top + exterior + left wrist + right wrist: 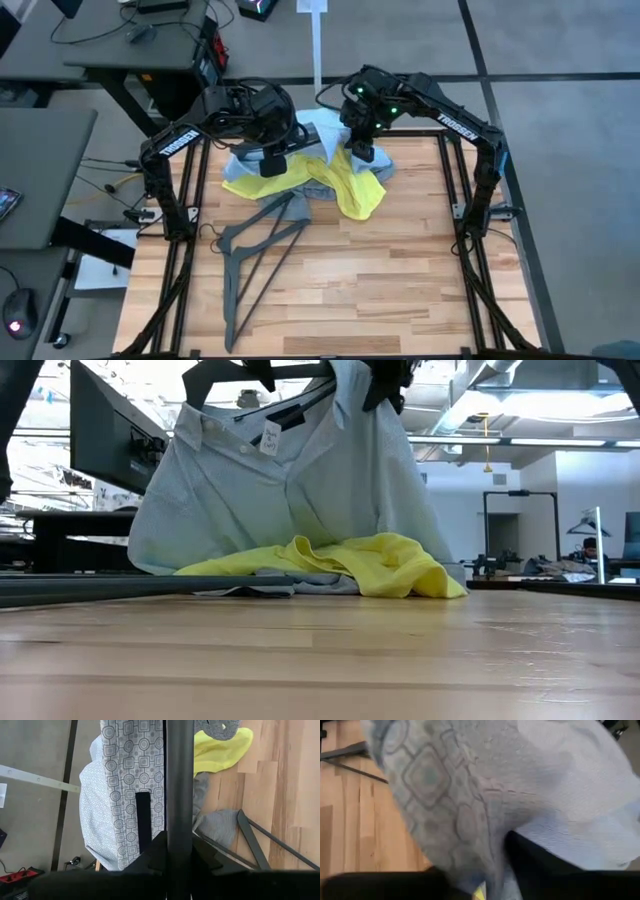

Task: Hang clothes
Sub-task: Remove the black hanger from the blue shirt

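Currently: left claw [272, 160] clenched on hanger [179, 785] inside blue shirt [290, 490], lifting it off bench [400, 280] | right claw [362, 150] at shirt shoulder beside it, grip cannot be told.

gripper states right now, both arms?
Left gripper: closed on a black hanger inside the light-blue shirt.
Right gripper: at the light-blue shirt's shoulder; grip cannot be told.
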`<act>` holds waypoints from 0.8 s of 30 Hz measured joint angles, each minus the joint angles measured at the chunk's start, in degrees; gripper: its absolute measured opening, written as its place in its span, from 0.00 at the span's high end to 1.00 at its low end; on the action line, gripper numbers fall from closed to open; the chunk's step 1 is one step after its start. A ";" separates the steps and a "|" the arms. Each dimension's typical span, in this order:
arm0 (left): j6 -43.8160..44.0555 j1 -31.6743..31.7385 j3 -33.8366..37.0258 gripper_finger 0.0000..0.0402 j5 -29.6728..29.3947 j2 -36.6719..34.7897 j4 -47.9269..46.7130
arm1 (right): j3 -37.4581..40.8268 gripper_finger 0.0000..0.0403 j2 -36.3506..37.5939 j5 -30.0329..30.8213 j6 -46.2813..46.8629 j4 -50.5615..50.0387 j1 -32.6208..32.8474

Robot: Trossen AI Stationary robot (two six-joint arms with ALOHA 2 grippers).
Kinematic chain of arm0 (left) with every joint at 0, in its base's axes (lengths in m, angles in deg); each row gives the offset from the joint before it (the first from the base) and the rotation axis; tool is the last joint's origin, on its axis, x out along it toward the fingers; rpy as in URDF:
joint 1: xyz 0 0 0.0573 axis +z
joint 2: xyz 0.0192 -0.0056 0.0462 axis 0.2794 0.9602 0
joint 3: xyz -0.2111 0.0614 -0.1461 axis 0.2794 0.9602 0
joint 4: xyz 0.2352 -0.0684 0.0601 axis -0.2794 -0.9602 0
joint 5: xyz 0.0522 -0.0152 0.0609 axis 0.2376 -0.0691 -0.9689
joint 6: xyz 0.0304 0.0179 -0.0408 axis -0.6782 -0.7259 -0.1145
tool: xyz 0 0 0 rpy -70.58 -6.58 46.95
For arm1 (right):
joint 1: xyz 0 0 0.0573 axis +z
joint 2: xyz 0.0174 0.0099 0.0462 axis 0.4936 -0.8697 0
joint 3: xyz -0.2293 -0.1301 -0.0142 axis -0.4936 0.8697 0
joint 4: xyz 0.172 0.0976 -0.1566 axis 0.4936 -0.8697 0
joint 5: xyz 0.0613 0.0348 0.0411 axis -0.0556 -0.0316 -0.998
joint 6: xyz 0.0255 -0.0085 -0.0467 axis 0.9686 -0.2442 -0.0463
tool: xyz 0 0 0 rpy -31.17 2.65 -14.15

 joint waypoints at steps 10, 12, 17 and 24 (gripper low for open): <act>-0.70 0.00 0.54 0.94 0.04 -0.27 0.57 | 0.02 1.00 6.39 6.26 1.22 -7.48 -6.35; -0.91 0.00 1.29 0.94 0.04 -0.31 0.48 | 0.02 1.00 8.26 6.25 2.09 -7.39 -7.64; -1.35 -0.04 1.51 0.94 0.24 -0.49 0.61 | -0.01 1.00 9.53 6.21 2.42 -11.02 -11.53; -0.44 0.11 1.51 0.94 -0.27 -1.44 0.15 | 0.04 1.00 9.31 6.24 1.52 -11.72 -15.37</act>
